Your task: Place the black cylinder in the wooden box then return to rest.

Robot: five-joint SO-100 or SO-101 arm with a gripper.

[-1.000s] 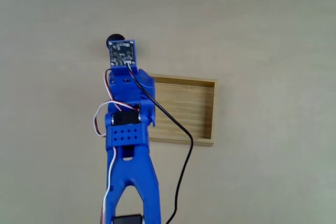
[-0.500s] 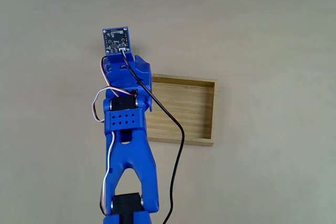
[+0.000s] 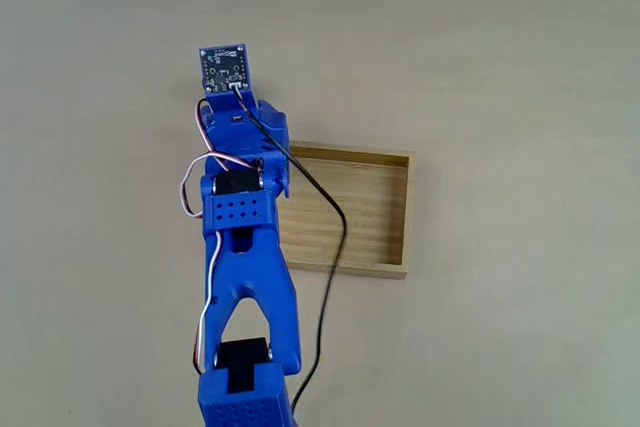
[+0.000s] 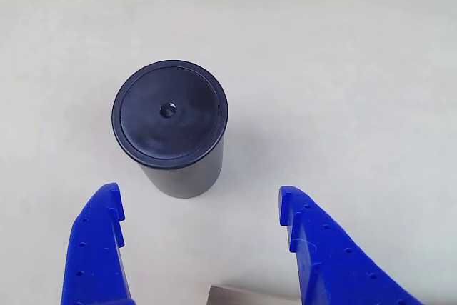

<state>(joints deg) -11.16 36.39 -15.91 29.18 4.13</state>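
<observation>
The black cylinder [image 4: 170,130] stands upright on the pale table in the other view, its round lid facing up. My gripper [image 4: 198,193] is open, its two blue fingers [image 4: 100,248] spread to either side just short of the cylinder and not touching it. In the fixed view the blue arm [image 3: 245,277] reaches up from the bottom edge, and its camera board [image 3: 223,69] covers the cylinder. The wooden box [image 3: 350,212] lies to the right of the arm's wrist, with its left part hidden under the arm and nothing visible inside.
A black cable [image 3: 325,287] hangs from the wrist across the box's left side to the bottom edge. Bare beige tabletop [image 3: 520,97] surrounds the box and the cylinder.
The arm has stretched forward. A second ago the cylinder's top peeked out above the camera board; the board now covers it.
</observation>
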